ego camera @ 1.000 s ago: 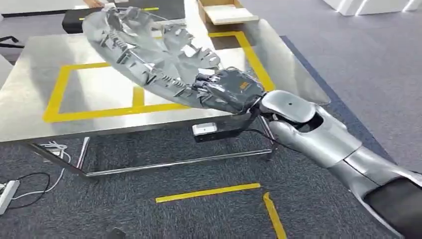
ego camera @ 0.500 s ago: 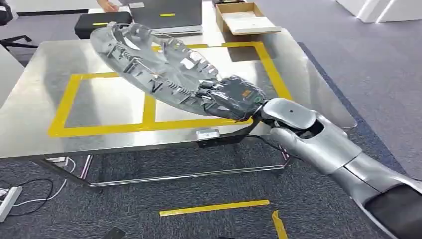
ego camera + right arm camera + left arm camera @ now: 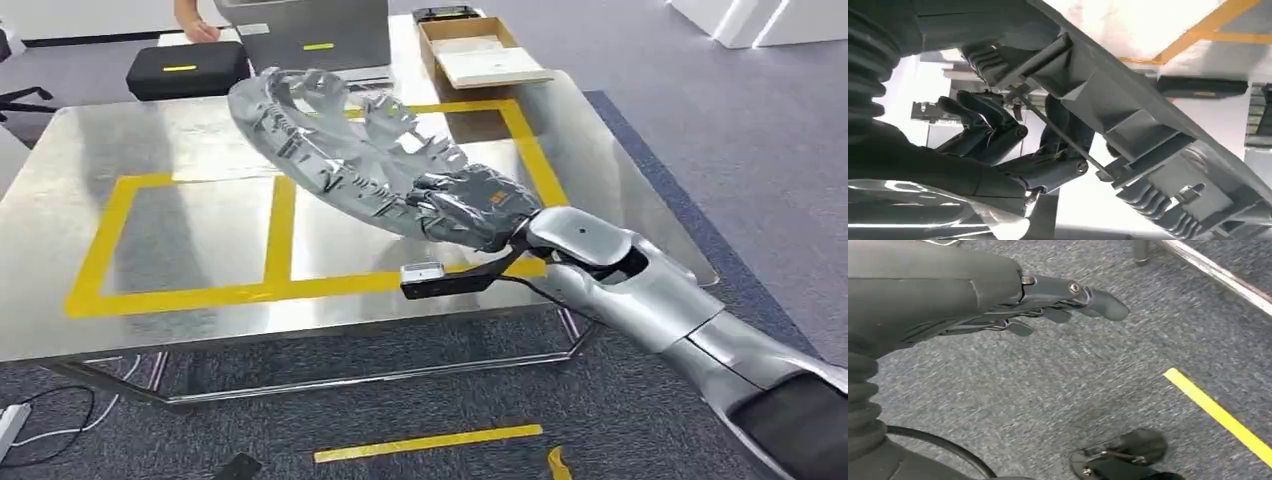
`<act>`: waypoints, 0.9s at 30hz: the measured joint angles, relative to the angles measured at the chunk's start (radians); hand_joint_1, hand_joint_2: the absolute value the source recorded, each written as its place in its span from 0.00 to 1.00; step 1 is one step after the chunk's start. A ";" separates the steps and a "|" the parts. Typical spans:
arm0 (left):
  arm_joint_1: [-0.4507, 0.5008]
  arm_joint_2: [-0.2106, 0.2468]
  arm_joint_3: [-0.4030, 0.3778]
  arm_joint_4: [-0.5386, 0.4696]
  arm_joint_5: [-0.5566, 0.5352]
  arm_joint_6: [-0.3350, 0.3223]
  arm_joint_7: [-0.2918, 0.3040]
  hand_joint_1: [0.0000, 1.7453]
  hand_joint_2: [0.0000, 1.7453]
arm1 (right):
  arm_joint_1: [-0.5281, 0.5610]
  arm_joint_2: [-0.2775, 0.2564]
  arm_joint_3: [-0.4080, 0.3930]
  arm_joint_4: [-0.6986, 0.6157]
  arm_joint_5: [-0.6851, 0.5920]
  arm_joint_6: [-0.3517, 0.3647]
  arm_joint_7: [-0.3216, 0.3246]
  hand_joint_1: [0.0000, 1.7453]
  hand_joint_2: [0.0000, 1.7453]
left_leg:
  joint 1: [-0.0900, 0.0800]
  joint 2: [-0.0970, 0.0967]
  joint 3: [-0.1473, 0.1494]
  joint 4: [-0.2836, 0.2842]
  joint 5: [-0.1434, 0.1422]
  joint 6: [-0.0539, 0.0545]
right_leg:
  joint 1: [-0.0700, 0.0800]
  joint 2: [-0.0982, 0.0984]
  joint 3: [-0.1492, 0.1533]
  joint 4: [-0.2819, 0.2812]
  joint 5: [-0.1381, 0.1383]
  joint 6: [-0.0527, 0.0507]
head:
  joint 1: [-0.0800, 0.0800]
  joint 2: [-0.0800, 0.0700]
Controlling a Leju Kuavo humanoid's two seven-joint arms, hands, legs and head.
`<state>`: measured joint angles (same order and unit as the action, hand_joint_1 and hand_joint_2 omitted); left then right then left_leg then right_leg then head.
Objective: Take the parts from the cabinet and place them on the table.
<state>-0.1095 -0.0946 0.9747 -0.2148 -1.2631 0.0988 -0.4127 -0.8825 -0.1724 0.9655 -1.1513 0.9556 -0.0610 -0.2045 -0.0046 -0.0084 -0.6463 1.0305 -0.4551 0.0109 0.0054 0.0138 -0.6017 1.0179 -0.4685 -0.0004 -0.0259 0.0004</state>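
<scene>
A large grey round part (image 3: 340, 145), a ribbed disc with cut-outs like a wheel cover, hangs tilted above the steel table (image 3: 180, 215). My right hand (image 3: 470, 205) grips its near rim, and the disc slants up and away to the left. In the right wrist view the dark fingers (image 3: 993, 135) curl around the part's ribbed underside (image 3: 1128, 135). My left hand (image 3: 1048, 310) hangs over the grey carpet, fingers loosely apart and holding nothing.
Yellow tape frames (image 3: 280, 215) mark the tabletop. At the far edge stand a black case (image 3: 185, 70), a grey box (image 3: 305, 30) and an open cardboard box (image 3: 480, 50). A person's hand (image 3: 195, 25) rests at the far left. Yellow tape strips (image 3: 430, 440) lie on the carpet.
The whole view has shifted, with the table closer and more centred. The part in my right hand now sits further over the table, towards its right half.
</scene>
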 joint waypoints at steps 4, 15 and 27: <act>-0.003 -0.005 -0.002 0.000 0.000 0.001 0.000 0.00 1.00 | 0.010 0.005 0.001 0.030 0.003 -0.002 -0.001 1.00 1.00 | 0.008 -0.001 0.015 -0.019 0.032 0.017 | 0.000 -0.002 -0.006 0.008 -0.022 0.022 | 0.001 0.000; -0.008 -0.008 -0.003 0.000 0.002 -0.081 -0.040 0.00 1.00 | 0.040 0.046 0.010 0.174 0.009 -0.033 -0.023 1.00 1.00 | 0.011 -0.009 0.021 0.000 0.002 -0.002 | -0.020 -0.010 -0.036 0.007 0.014 0.038 | 0.011 0.000; -0.008 -0.008 -0.010 0.000 0.013 -0.035 -0.024 0.00 0.00 | 0.048 0.105 0.016 0.262 0.011 -0.048 -0.031 0.00 0.00 | 0.015 -0.002 -0.049 0.164 -0.040 -0.020 | -0.012 -0.008 -0.010 0.003 0.003 -0.004 | 0.010 0.000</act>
<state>-0.1171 -0.1026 0.9648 -0.2148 -1.2505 0.0637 -0.4372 -0.8344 -0.0671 0.9819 -0.8892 0.9663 -0.1095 -0.2350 0.0099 -0.0100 -0.6955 1.1943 -0.4949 -0.0093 -0.0068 0.0056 -0.6112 1.0206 -0.4658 -0.0044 -0.0160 0.0004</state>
